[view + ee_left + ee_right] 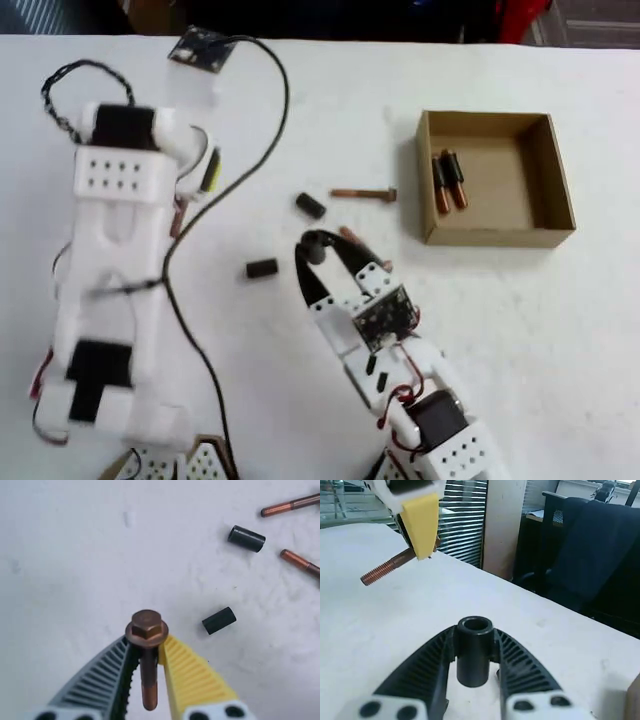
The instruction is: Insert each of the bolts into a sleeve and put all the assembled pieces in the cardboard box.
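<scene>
My left gripper [146, 652] is shut on a copper bolt [146, 660], its hex head sticking out past the grey and yellow fingers. In the high view the left gripper [198, 178] hangs at the left of the table. My right gripper [475, 655] is shut on an upright black sleeve [474, 650] with its bore facing up; it sits mid-table [318, 248]. In the right wrist view the left arm's bolt [387, 570] hovers beyond the sleeve. The cardboard box [555, 170] at the right holds two assembled pieces [448, 182].
Two loose black sleeves [310, 206] [261, 268] and a loose bolt [363, 194] lie between the arms and the box. Another bolt [355, 240] lies beside the right gripper. A black cable [270, 120] loops across the table from a small board [203, 47].
</scene>
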{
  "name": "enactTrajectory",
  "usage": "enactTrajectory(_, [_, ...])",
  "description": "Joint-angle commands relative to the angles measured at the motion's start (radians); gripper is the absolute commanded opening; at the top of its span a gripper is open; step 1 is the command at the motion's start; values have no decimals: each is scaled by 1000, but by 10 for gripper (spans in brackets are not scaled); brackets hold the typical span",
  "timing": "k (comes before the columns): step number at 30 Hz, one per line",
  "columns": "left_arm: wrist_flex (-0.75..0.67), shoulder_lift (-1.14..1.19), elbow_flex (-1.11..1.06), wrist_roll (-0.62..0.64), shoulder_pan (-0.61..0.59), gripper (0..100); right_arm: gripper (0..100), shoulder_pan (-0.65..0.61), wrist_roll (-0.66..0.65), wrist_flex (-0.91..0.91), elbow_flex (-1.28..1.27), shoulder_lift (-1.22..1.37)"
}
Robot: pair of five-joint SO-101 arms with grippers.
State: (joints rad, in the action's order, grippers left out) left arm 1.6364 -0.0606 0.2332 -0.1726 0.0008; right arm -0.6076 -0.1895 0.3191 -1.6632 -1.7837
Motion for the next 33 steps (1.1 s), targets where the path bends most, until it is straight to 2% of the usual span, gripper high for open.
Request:
enactTrajectory(1, [-92,-188,-89,-8,73,20,16,-7,12,-81,5,-16])
enactTrajectory(4, [-176,-286,-201,-8,99,20,16,-7,12,-127,5,-16])
enactTrajectory(15, [-436,-572,-491,-9,101,20,16,-2,14,-120,-26,-16])
enactTrajectory(21, [-552,-723,-621,-9,108,20,16,97,20,-119,-26,-13])
enactTrajectory(25, [-657,-820,-698,-9,188,20,16,124,155,-47,-26,-16])
enactTrajectory(28, [-732,-880,-750,-9,274,20,16,120,161,-39,-26,-18])
enactTrajectory(33, [-781,-935,-776,-6,407,20,16,114,163,-36,-26,-16])
